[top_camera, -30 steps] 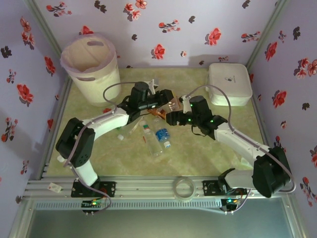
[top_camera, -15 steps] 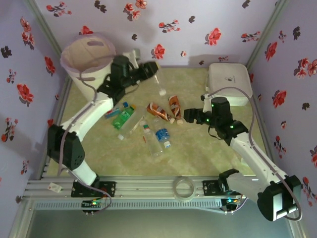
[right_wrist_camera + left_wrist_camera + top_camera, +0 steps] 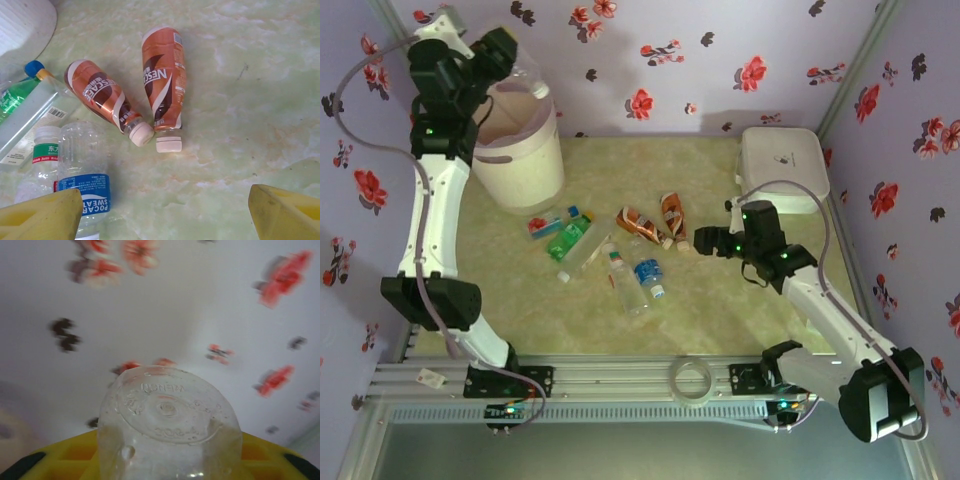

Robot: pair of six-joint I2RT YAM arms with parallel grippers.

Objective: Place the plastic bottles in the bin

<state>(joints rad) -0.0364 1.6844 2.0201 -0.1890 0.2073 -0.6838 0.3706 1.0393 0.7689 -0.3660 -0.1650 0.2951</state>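
The left gripper is high above the bin, shut tight on a clear plastic bottle whose white cap hangs over the bin's open mouth. From the left wrist, the bottle's embossed base sits between the yellow fingers. The right gripper is low over the green marbled table, well right of the bin, its jaws spread wide and holding nothing. Just ahead of it lie an upright-lying Nescafé bottle and a slanted Nescafé bottle, both orange-brown, their cream caps nearly together and pointing toward the gripper. Near these lie a Pocari Sweat bottle with a blue label, a clear bottle with a green-and-white label touching it, and a green bottle closest to the bin's foot.
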